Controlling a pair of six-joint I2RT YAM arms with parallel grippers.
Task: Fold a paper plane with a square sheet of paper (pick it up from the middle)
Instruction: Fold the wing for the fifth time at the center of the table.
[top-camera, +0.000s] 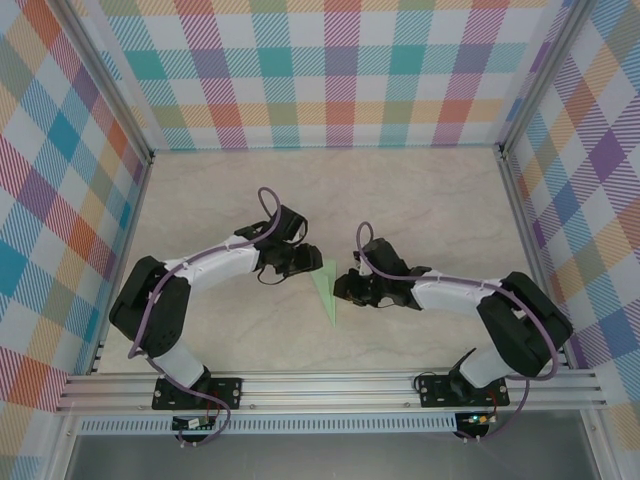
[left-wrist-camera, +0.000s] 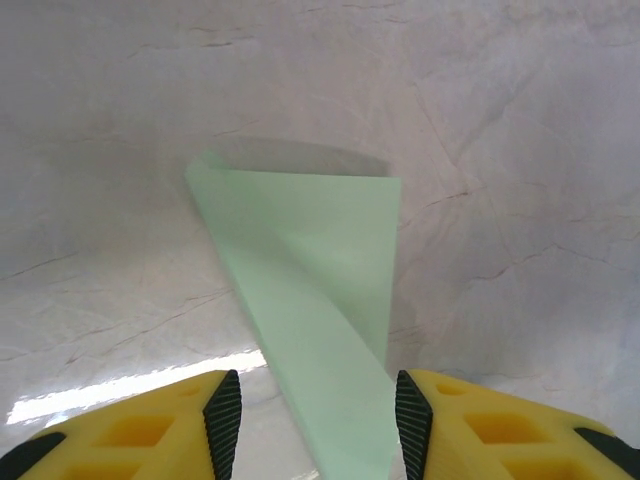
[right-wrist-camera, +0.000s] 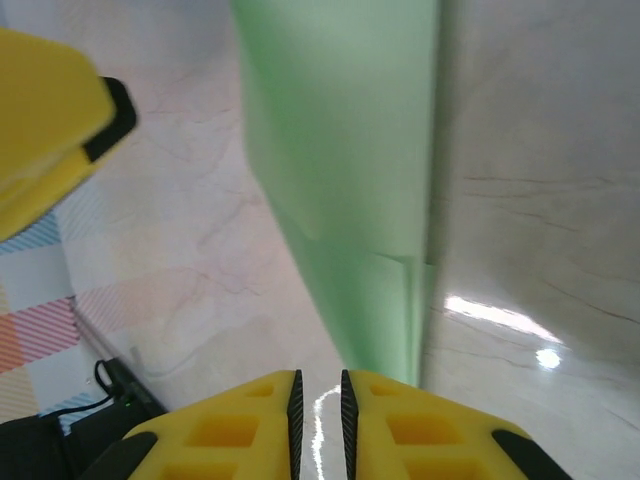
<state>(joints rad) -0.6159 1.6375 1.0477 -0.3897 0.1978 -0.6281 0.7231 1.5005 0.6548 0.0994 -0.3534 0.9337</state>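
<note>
Midway across the table (top-camera: 420, 200), folded green paper (top-camera: 327, 290) sits between the left gripper's (left-wrist-camera: 312, 425) spread jaws, the right gripper (right-wrist-camera: 318, 400) nearly pressed together alongside.

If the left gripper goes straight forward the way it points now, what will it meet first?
Most likely the folded green paper, which lies between the open jaws of the left gripper. Depth is unclear; beyond it is the table.

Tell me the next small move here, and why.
Probably close the left gripper gently on the paper plane. Its fingers stand open on either side of the plane's narrow end, with a gap on each side, so nothing pins it. The right gripper is nearly closed beside the paper, with only table showing between its pads, so it seems to hold nothing.
</note>
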